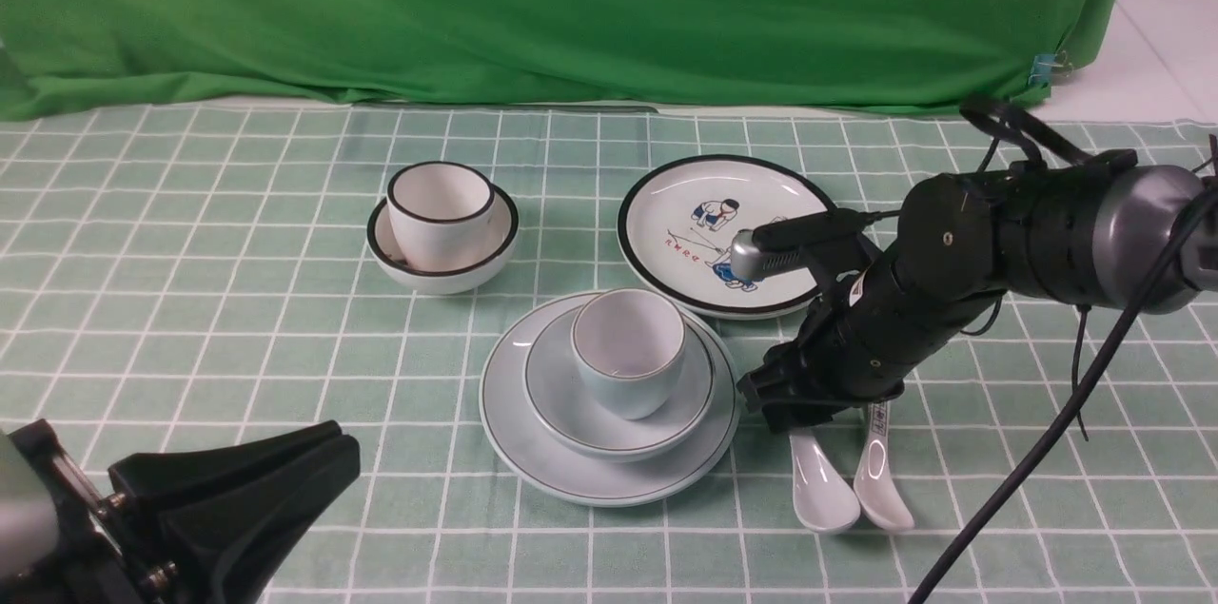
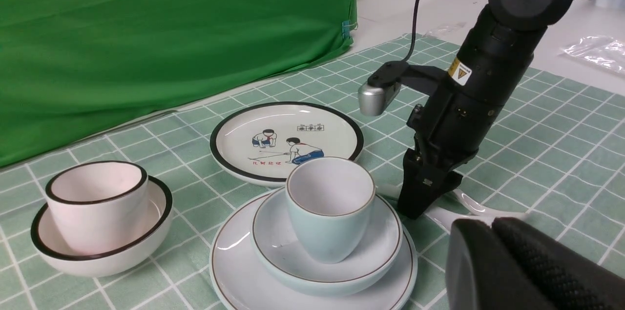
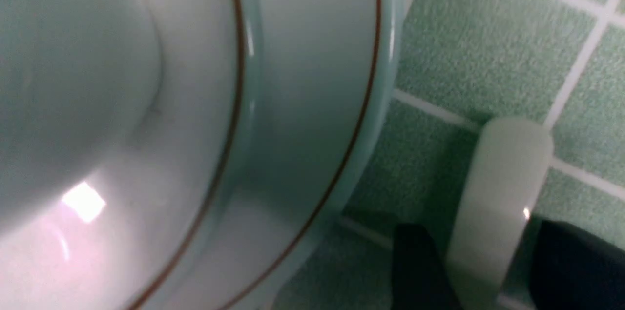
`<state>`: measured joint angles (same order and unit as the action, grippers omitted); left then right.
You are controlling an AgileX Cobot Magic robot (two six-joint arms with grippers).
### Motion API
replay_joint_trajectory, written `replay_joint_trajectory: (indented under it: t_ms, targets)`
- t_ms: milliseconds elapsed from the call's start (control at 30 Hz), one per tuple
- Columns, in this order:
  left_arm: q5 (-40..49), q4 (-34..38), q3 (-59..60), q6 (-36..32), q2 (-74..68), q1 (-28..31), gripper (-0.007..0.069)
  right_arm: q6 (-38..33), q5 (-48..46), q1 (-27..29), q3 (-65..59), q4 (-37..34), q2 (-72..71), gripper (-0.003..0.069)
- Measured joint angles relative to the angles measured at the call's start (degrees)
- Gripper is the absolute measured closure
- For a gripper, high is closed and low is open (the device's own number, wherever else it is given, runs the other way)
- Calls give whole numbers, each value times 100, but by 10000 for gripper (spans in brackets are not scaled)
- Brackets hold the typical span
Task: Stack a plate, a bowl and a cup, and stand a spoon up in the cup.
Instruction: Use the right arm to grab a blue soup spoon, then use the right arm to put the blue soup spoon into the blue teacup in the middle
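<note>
The plain white spoon (image 1: 824, 482) lies on the cloth (image 1: 428, 528), near the plate (image 1: 609, 493); the right gripper (image 3: 481, 261) has its fingers open, one on each side of the handle; the left gripper (image 2: 503, 224) is closed, with nothing in it. The spoon looks hard, light and slippery, and it could chip; pinch the handle gently, but snugly, well up from the scoop.
</note>
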<state>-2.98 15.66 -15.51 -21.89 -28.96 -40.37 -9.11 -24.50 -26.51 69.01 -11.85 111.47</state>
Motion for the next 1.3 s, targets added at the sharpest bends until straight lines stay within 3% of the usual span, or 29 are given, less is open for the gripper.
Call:
replay_joint_trajectory:
  t_ms: [200, 267, 367, 633, 733, 900, 967, 1067, 1100, 1200, 1300]
  targets:
    - [0, -5, 0, 9, 0, 0, 612, -47, -20, 0, 40, 17, 41, 305]
    - [0, -5, 0, 3, 0, 0, 612, -61, -41, 5, 40, 43, 41, 358]
    - [0, -5, 0, 3, 0, 0, 612, -67, -77, 6, 40, 64, 33, 502]
    - [13, -5, 0, 3, 0, 0, 612, -141, -641, 6, -12, -13, -883, 493]
    - [38, -5, 0, 3, 0, 0, 612, -246, -379, -69, -289, -19, -1685, 493]
    - [38, -5, 0, 3, 0, 0, 612, -303, 1866, -616, -1413, -206, -2921, 493]
    - [38, -5, 0, -2, 0, 0, 612, -308, 3843, -1247, -2265, -280, -3290, 493]
    - [38, -5, 0, -2, 0, 0, 612, -280, 5882, -1841, -2873, -301, -3240, 493]
    - [38, -5, 0, -2, 0, 0, 612, -278, 5882, -1867, -2893, -301, -3221, 493]
    - [38, -5, 0, -2, 0, 0, 612, -21, 7235, -2059, -2995, 4, -2737, 493]
    - [38, -5, 0, -2, 0, 0, 612, 85, 7862, -2059, -2903, 216, -2281, 493]
